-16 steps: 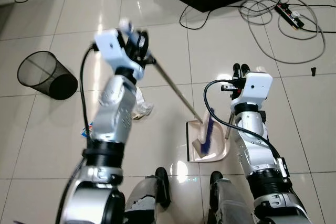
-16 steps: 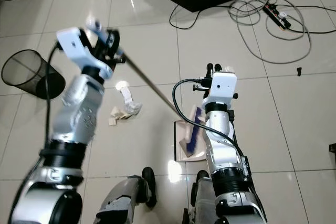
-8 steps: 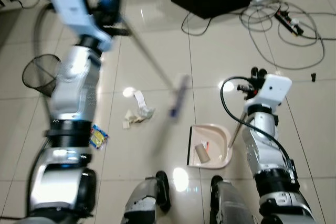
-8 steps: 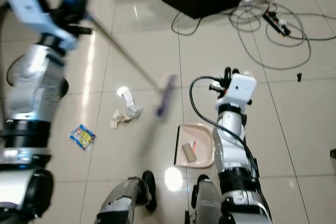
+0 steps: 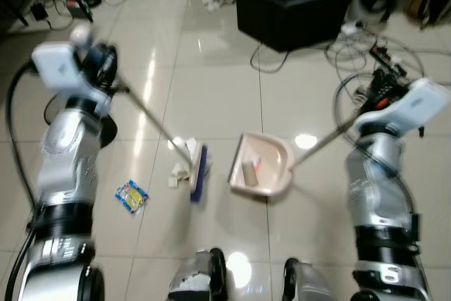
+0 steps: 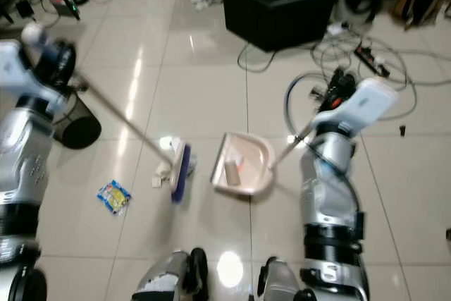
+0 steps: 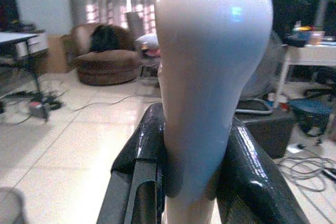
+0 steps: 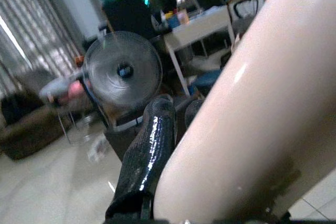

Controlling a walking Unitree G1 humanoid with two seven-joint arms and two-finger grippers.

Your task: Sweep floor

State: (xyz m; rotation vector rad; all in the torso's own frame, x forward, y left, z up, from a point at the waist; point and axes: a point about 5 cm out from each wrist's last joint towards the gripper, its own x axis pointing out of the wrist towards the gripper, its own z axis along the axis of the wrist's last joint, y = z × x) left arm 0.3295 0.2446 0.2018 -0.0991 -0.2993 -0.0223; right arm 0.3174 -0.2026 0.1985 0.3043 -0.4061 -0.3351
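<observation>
At the bottom middle of the head views are the robot's own feet on the shiny tiled floor (image 5: 211, 96). Just above them, in the middle, the blue broom head (image 5: 198, 180) is held just above the floor, over a little pile of crumpled paper scraps (image 5: 182, 162). To its right, with a small gap of bare tile between, sits the pink dustpan (image 5: 261, 166) with a small roll and a bit of trash inside. A blue and yellow wrapper (image 5: 131, 196) lies at the lower left, apart from the broom. The broom's thin metal stick runs up and left to the left end effector (image 5: 106, 68), whose black fingers (image 7: 140, 156) are clamped tight on the white broom handle (image 7: 210, 77). The dustpan's long stick runs up and right to the right end effector (image 5: 384, 86), clamped on the pale dustpan handle (image 8: 252, 124). A black mesh bin (image 6: 77, 126) peeks out behind the left arm. There is open tile in the middle and upper left. Farther back, at the upper right, grey cables (image 5: 352, 54) curl on the floor near a black box (image 5: 292, 12), so that side is crowded.
</observation>
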